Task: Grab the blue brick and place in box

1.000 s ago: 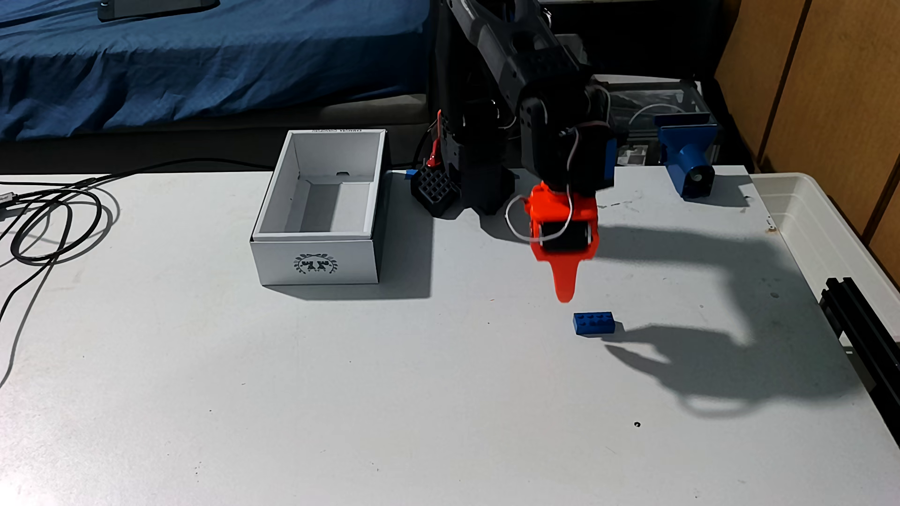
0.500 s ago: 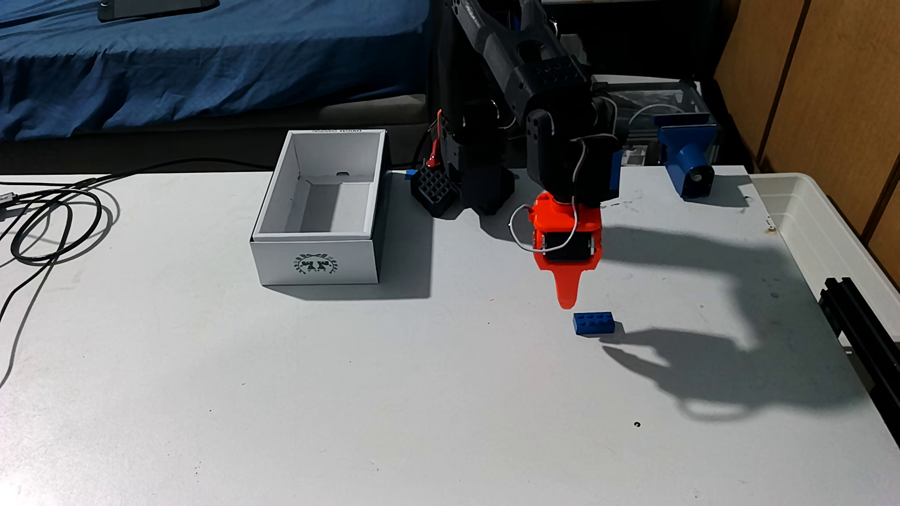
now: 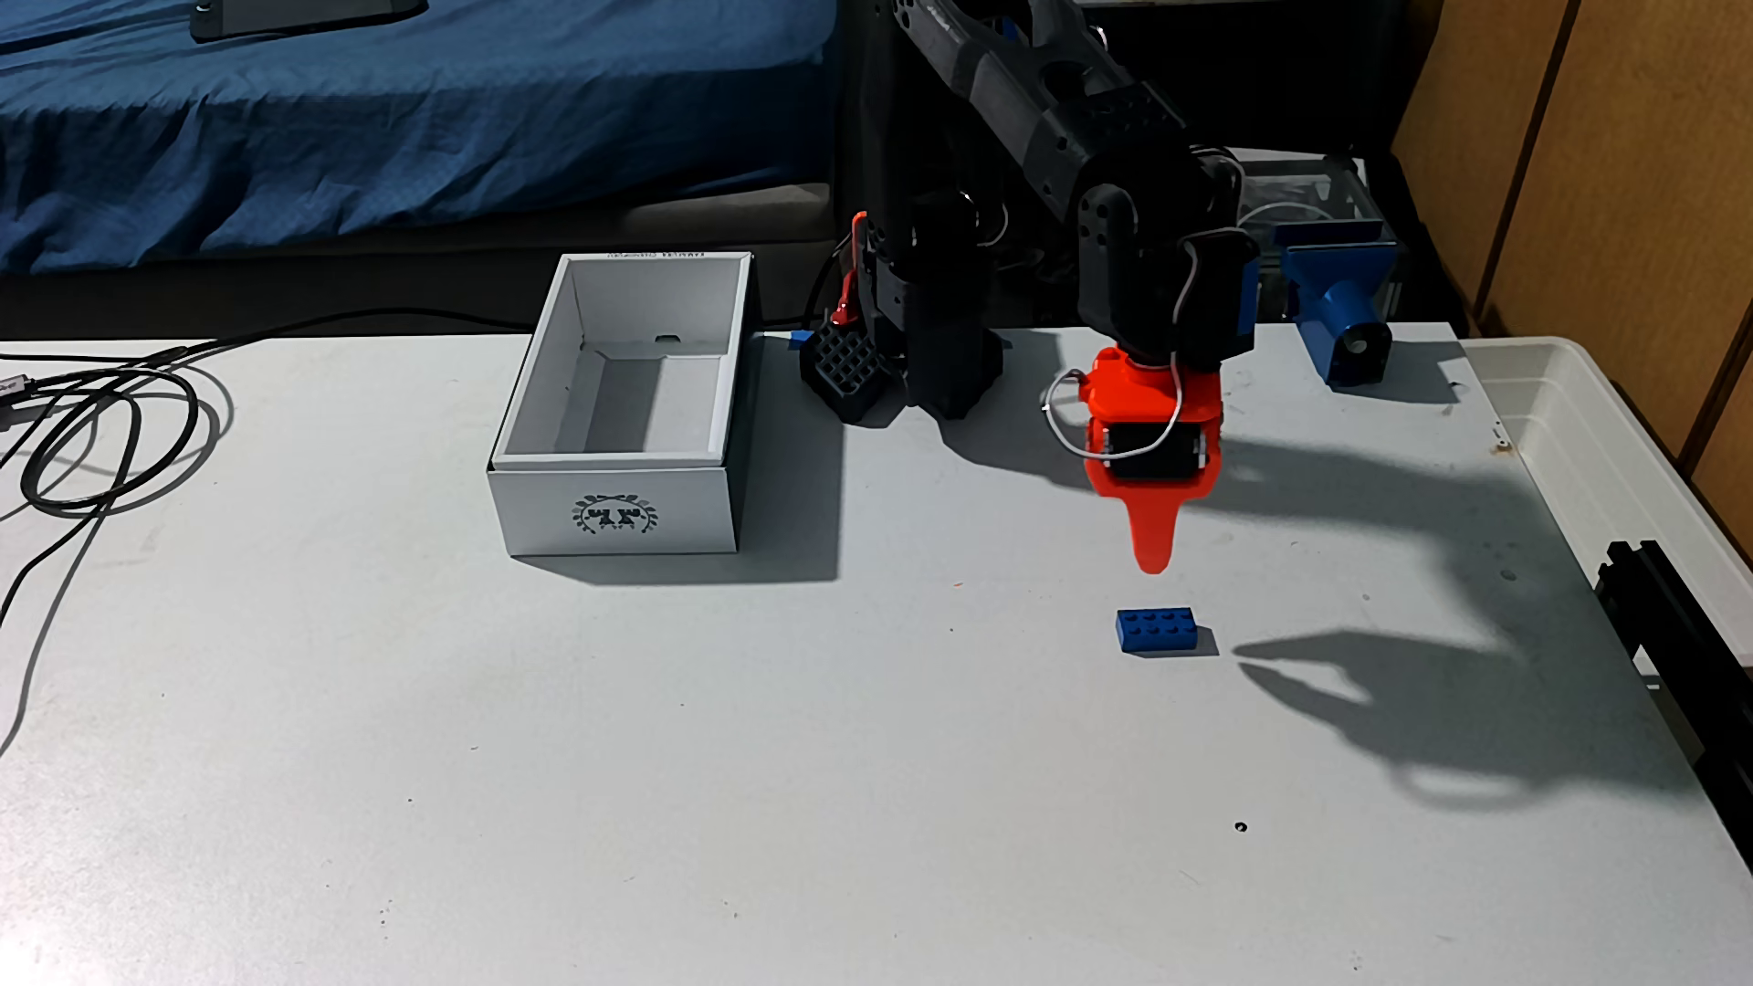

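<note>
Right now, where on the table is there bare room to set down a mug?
The widest bare patch is the table's near half, in front of the box and brick. Another lies between the cables and the box. It is crowded at the far edge around the arm base and blue bracket, and under the gripper by the brick.

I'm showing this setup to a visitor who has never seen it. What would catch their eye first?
The bright orange pincer hangs mid-frame, pointing down at the table just above and behind the blue brick, not touching it. The brick lies alone on the pale table, with the arm's big shadow to its right. The open white box with a wreath emblem stands to the left, empty.
</note>
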Motion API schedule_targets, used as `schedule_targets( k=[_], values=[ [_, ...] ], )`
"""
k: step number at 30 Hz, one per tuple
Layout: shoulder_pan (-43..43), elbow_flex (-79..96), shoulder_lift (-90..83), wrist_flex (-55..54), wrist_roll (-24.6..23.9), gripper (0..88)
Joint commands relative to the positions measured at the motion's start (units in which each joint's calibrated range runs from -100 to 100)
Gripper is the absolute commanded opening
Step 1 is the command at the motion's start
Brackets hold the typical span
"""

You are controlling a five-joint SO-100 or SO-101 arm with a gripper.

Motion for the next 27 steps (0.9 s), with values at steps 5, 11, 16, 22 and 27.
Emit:
schedule_targets(
  k=[5,11,16,22,27],
  values=[
    [-2.6,-0.9,-0.1,0.4,-1.2,1.1],
    [-2.7,-0.3,1.1,0.2,-1.2,1.4],
    [-2.0,-1.0,5.7,-0.5,-1.2,1.6],
    [-0.6,-1.8,6.9,-0.4,-1.2,1.6],
    [1.0,-2.2,6.7,-0.4,-0.7,1.6]
  ],
)
